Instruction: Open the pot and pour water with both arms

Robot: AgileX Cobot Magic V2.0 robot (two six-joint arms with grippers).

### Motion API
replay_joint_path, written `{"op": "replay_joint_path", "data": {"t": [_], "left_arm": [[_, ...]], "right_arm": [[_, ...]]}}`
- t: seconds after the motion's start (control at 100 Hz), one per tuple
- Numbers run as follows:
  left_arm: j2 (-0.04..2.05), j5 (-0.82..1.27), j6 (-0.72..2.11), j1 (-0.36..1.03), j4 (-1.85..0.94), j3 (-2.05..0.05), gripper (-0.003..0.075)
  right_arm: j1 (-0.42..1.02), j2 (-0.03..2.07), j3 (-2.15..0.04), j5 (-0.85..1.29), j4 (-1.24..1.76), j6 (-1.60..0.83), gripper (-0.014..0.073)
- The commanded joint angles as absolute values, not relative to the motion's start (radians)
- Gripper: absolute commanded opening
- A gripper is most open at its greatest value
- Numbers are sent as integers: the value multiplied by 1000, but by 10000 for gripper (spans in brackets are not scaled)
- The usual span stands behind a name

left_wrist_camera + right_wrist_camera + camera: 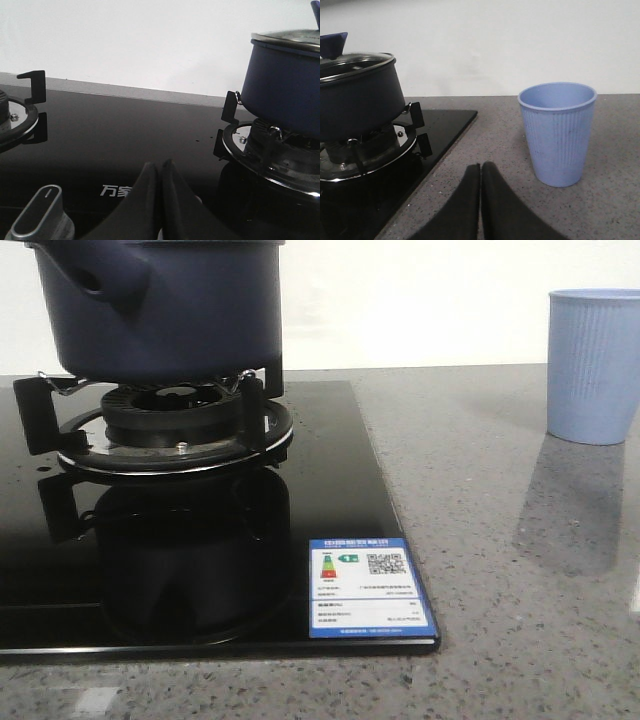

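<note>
The lidded pot (286, 85) sits on the gas burner (272, 150), ahead and to the right of the left gripper (161, 172), ahead-left of the right gripper (481, 175); both jaws are clenched, holding nothing, neither clearly nearer.

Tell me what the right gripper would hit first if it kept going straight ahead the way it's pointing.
Probably nothing soon. The right gripper, fingers closed, points over bare countertop between the pot and the blue cup. The cup sits closest to that line, though depth is hard to judge.
</note>
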State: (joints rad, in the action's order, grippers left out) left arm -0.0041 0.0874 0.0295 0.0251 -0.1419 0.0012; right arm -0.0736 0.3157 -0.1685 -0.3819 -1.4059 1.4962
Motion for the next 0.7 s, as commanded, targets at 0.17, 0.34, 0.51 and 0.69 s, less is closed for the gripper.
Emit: {"op": "replay_joint_path", "data": {"t": [0.17, 0.34, 0.51, 0.69], "left_arm": [[-30, 20, 18, 31, -140, 35, -19], [-30, 20, 18, 31, -140, 35, -19], [-30, 20, 18, 31, -140, 35, -19], [-30, 20, 18, 31, -140, 35, -19]], "right_arm": [[-77, 318, -195, -336, -1378, 1463, -56], [-75, 318, -153, -333, -858, 924, -56], [-44, 280, -83, -194, -261, 380, -56], [-15, 167, -10, -101, -200, 296, -56]]}}
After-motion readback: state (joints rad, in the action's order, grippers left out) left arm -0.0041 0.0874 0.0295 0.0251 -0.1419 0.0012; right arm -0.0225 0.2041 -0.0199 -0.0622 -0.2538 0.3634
